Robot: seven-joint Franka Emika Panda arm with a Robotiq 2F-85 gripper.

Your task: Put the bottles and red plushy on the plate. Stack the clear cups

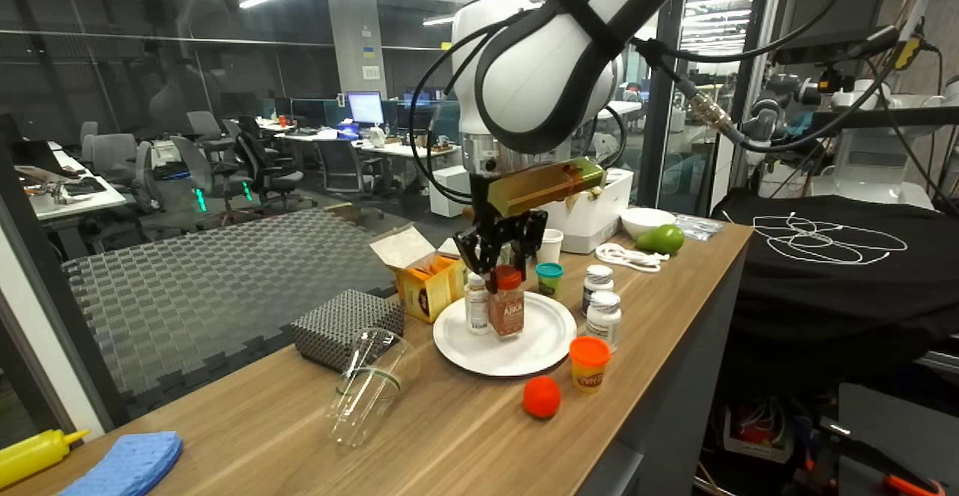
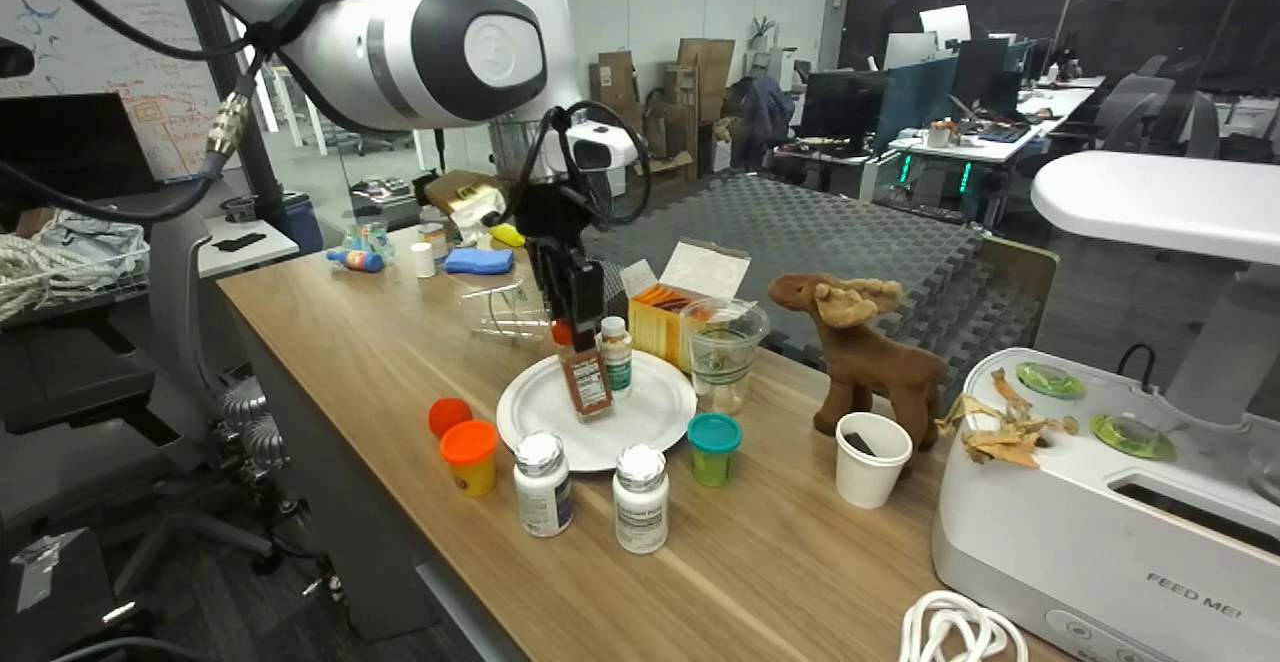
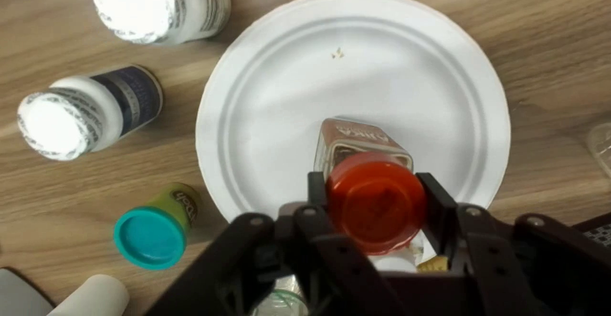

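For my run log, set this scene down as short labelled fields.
black two-fingered hand: closed on square red-capped bottle
round white plate: carries white-capped bottle; square bottle on or above it
wooden counter: round red plushy, white plastic bottle, another white bottle
stacking: not done; clear plastic cup on its side, another clear cup upright

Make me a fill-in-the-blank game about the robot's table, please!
1. The bottle in the gripper has a ____ cap.
2. One clear cup stands upright; another clear cup lies on its ____.
3. The red plushy sits beside the tub with the ____ lid.
4. In the wrist view, ____ white-capped bottles stand beside the plate.

Missing words: red; side; orange; two.
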